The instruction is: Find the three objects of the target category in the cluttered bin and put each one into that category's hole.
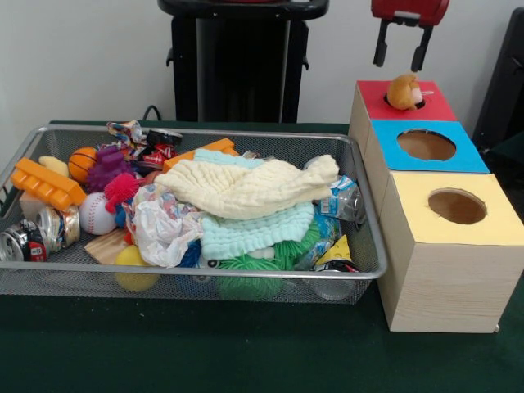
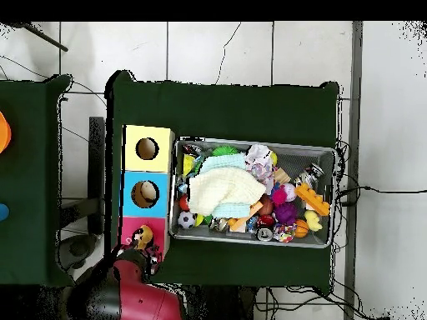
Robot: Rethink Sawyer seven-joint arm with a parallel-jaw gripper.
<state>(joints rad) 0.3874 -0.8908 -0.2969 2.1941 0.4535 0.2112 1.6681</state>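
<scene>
A tan and orange plush toy (image 1: 403, 92) sits in the hole of the red-topped box (image 1: 435, 106), sticking up out of it. My gripper (image 1: 401, 49) hangs straight above the toy, open, with nothing between its fingers. In the overhead view the same toy (image 2: 144, 237) rests on the red box (image 2: 129, 227), close to my red arm (image 2: 129, 292). The wire bin (image 1: 370, 246) left of the boxes is piled with clutter, and a cream cloth (image 1: 246, 184) hides much of it.
The blue-topped box (image 1: 468, 157) and yellow-topped box (image 1: 501, 214) stand in a row with the red one, each with a round hole. In the bin lie a mint cloth (image 1: 254, 233), baseball (image 1: 96, 214), orange block (image 1: 45, 184), cans (image 1: 24, 241) and a green spiky ball (image 1: 246, 278).
</scene>
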